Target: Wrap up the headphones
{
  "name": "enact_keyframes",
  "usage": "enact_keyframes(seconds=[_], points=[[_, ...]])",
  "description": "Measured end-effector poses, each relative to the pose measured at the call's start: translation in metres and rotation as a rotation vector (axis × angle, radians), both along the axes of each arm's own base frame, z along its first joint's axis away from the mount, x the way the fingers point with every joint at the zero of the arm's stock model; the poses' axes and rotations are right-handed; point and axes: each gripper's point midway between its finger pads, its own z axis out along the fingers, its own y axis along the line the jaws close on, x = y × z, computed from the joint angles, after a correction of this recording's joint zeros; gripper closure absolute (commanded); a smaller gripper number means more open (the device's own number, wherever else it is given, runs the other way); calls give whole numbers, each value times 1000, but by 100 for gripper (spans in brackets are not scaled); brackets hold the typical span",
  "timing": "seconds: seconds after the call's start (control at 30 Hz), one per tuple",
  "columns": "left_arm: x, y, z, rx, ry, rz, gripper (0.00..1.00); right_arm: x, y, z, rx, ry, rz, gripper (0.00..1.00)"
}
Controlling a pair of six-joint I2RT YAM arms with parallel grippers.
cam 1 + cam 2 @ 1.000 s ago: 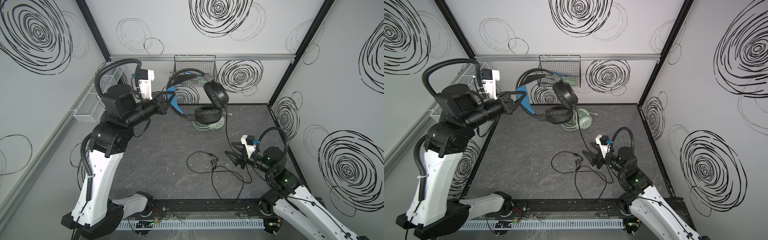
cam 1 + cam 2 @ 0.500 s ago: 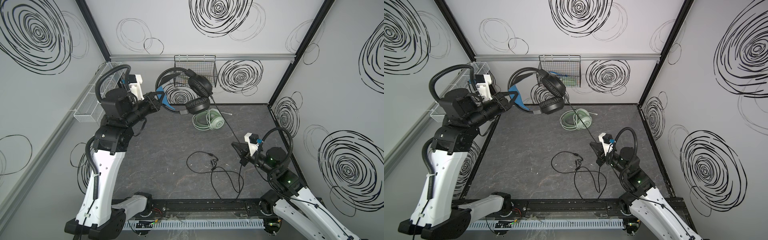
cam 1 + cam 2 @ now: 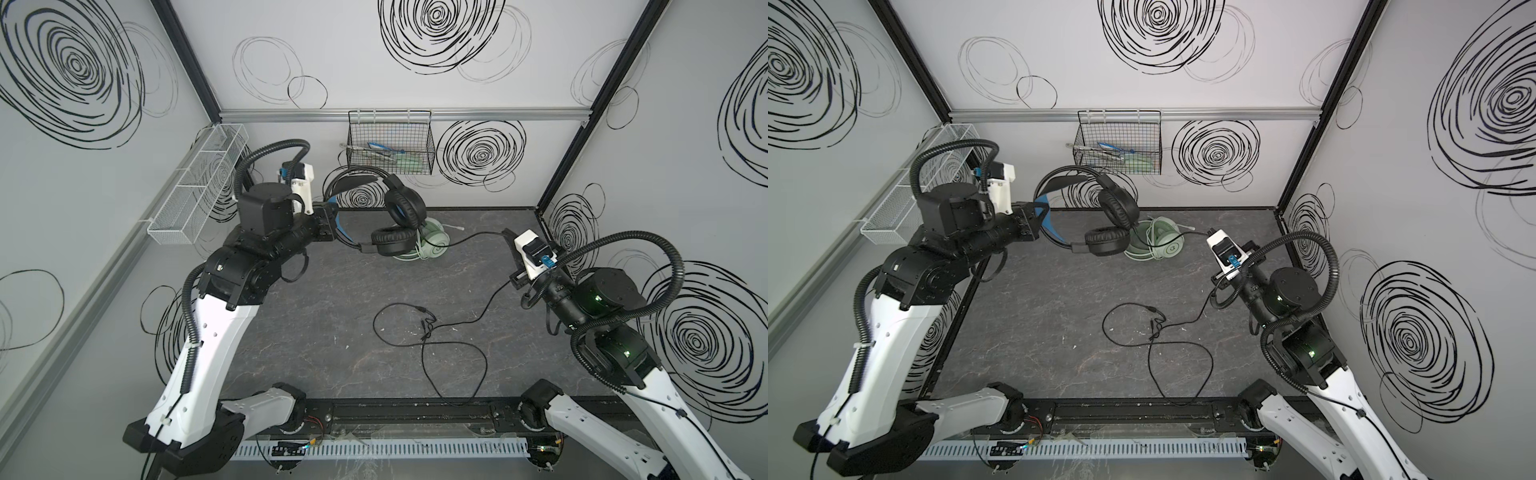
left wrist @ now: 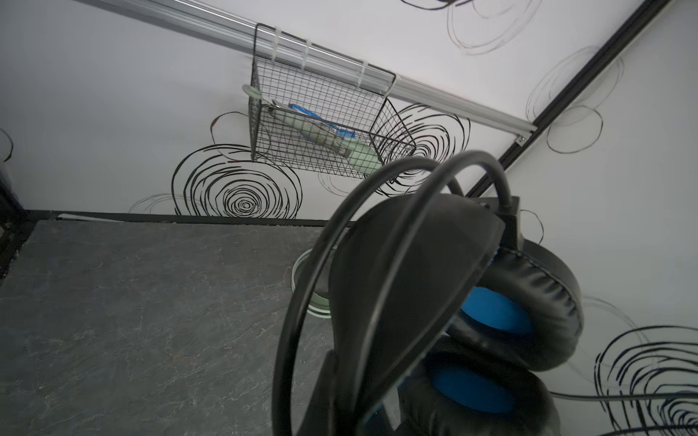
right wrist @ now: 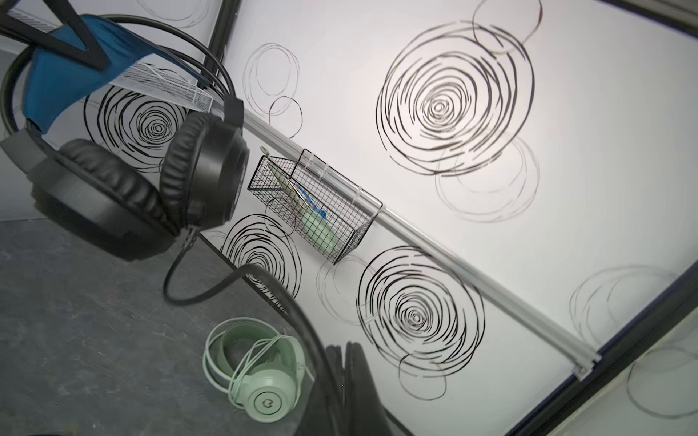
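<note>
The black headphones (image 3: 394,243) (image 3: 1105,242) with blue headband padding hang in the air near the back of the table. My left gripper (image 3: 330,220) (image 3: 1038,216) is shut on their headband (image 4: 396,283). Their black cord (image 3: 473,237) (image 5: 211,294) runs sideways to my right gripper (image 3: 508,236) (image 5: 347,377), which is shut on it, raised at the back right. From there the cord drops and lies in loose loops (image 3: 453,365) (image 3: 1179,374) on the table. The mint-green headphones (image 3: 432,249) (image 3: 1163,247) (image 5: 260,377) lie on the table, just behind the hanging black ones, with their pale cord wound around them.
A black wire basket (image 3: 390,145) (image 3: 1117,143) holding mint and blue items hangs on the back wall. A white mesh tray (image 3: 195,187) is fixed to the left wall. The arms' base rail (image 3: 395,411) runs along the dark table's front edge.
My right gripper closed on the black cord and lifted it up and toward the back right. My left gripper swung the black headphones left, then back toward the middle and lower.
</note>
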Motion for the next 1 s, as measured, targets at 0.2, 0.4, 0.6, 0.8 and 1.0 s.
enact_keyframes(seconds=[0.2, 0.4, 0.6, 0.8, 1.0], points=[[-6, -36, -29, 119, 65, -165, 100, -17, 46, 43, -96, -124, 141, 100], [-37, -82, -51, 176, 113, -386, 100, -10, 67, 28, -190, -117, 165, 100], [-66, -112, -73, 171, 165, -539, 100, 0, 78, 15, -230, -91, 167, 94], [-86, -121, -75, 88, 177, -624, 100, 6, 78, 10, -228, -79, 161, 87], [-106, -134, -62, -31, 152, -724, 100, 14, 63, 15, -155, -66, 132, 77]])
